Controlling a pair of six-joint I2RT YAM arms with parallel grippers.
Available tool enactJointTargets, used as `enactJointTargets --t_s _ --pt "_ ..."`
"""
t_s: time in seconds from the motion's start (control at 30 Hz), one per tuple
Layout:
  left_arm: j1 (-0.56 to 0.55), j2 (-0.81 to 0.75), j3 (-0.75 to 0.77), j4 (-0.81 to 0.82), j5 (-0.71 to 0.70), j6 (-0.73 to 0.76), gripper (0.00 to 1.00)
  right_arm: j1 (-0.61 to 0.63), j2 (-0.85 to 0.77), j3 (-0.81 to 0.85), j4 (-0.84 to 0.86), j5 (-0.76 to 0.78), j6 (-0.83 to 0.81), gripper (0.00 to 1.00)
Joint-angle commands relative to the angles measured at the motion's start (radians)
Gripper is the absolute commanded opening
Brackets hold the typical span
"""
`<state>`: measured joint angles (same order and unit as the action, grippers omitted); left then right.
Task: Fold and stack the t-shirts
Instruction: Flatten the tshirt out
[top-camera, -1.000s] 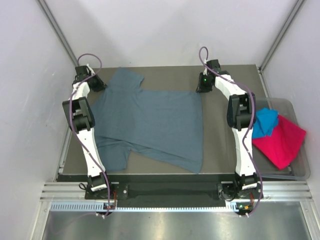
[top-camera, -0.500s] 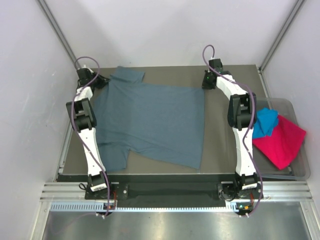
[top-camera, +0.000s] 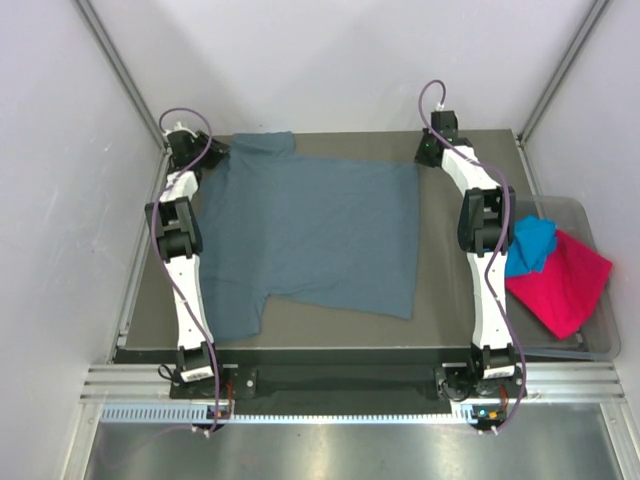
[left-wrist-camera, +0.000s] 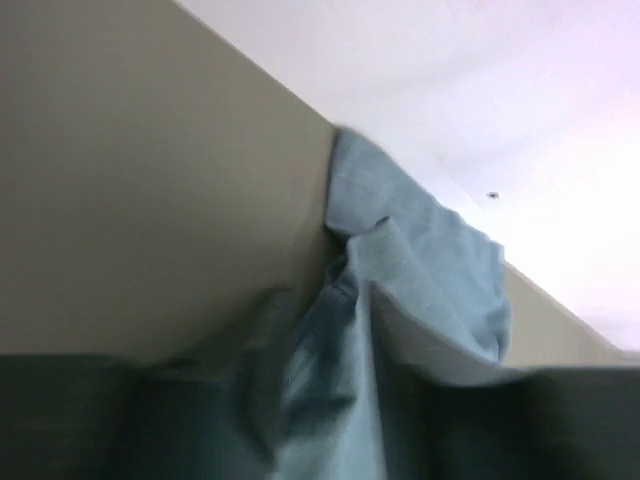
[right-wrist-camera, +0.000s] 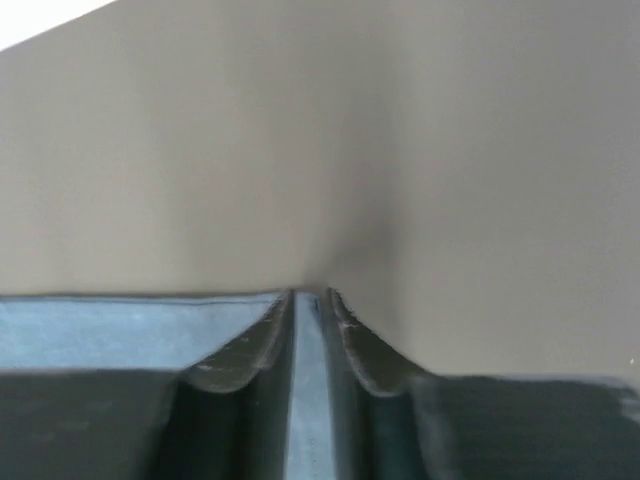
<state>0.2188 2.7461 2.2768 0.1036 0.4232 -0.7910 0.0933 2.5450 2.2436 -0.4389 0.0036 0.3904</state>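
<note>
Slate-blue t-shirt lies spread flat across the table, one sleeve reaching close to the near edge; off to the right, a clear plastic tub holds the magenta t-shirt with the turquoise t-shirt partly on it; at the far left corner the left gripper sits at bunched cloth, fingers somewhat apart, its grip impossible to tell through the blur; at the far right corner the right gripper pinches a thin fold of the shirt's edge, fingers nearly together.
</note>
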Motion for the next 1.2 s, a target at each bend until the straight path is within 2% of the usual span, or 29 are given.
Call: enactJointTargets --t_s 0.0,0.03,0.1,0.13,0.17,0.23,0.27,0.3,0.33,0.37,0.47,0.5,0.6,0.67,0.73,0.93,1.07,1.17 --pt "0.010 -0.143 0.007 -0.217 -0.135 0.206 0.46 -0.014 -0.025 0.059 -0.026 0.001 -0.013 0.23" --pt "0.010 -0.210 -0.023 -0.311 -0.173 0.241 0.55 -0.014 -0.047 0.060 -0.050 -0.001 -0.015 0.30" --pt "0.008 -0.293 -0.086 -0.378 -0.216 0.333 0.59 -0.012 -0.092 0.057 -0.095 0.001 -0.016 0.39" --pt "0.008 -0.389 -0.141 -0.399 -0.237 0.354 0.61 -0.012 -0.109 0.056 -0.150 0.007 -0.022 0.48" --pt "0.007 -0.440 -0.245 -0.435 -0.286 0.383 0.62 -0.009 -0.123 0.056 -0.179 0.018 -0.025 0.51" --pt "0.007 -0.585 -0.357 -0.472 -0.334 0.398 0.61 -0.009 -0.178 0.036 -0.263 0.036 -0.033 0.61" --pt "0.002 -0.633 -0.406 -0.499 -0.380 0.389 0.61 -0.004 -0.201 0.019 -0.288 0.041 -0.033 0.63" --pt "0.001 -0.685 -0.525 -0.533 -0.388 0.374 0.61 -0.003 -0.256 -0.004 -0.305 0.048 -0.033 0.64" --pt "-0.001 -0.788 -0.583 -0.542 -0.389 0.366 0.60 0.002 -0.285 -0.059 -0.329 0.067 -0.036 0.67" --pt "-0.013 -0.839 -0.709 -0.565 -0.414 0.340 0.58 0.011 -0.317 -0.091 -0.336 0.082 -0.036 0.68" --pt "-0.059 -1.032 -0.874 -0.596 -0.465 0.276 0.55 0.032 -0.446 -0.240 -0.337 0.111 -0.024 0.73" --pt "-0.074 -1.080 -0.973 -0.617 -0.486 0.256 0.54 0.039 -0.506 -0.277 -0.339 0.099 -0.012 0.74" --pt "-0.113 -1.276 -1.144 -0.691 -0.494 0.135 0.52 0.092 -0.613 -0.468 -0.307 0.049 0.016 0.76" --pt "-0.113 -1.354 -1.233 -0.723 -0.497 0.031 0.49 0.159 -0.658 -0.539 -0.278 0.020 0.022 0.77" --pt "-0.108 -1.471 -1.334 -0.781 -0.530 -0.013 0.46 0.207 -0.710 -0.629 -0.233 -0.029 0.036 0.77" --pt "-0.072 -1.732 -1.457 -0.965 -0.714 -0.174 0.42 0.387 -0.824 -0.836 -0.117 -0.154 0.067 0.78" --pt "0.032 -1.757 -1.511 -1.047 -0.675 -0.197 0.42 0.427 -0.873 -0.944 -0.038 -0.256 0.099 0.78" --pt "0.157 -1.723 -1.542 -1.023 -0.571 -0.125 0.42 0.436 -0.884 -0.998 0.011 -0.298 0.102 0.78"
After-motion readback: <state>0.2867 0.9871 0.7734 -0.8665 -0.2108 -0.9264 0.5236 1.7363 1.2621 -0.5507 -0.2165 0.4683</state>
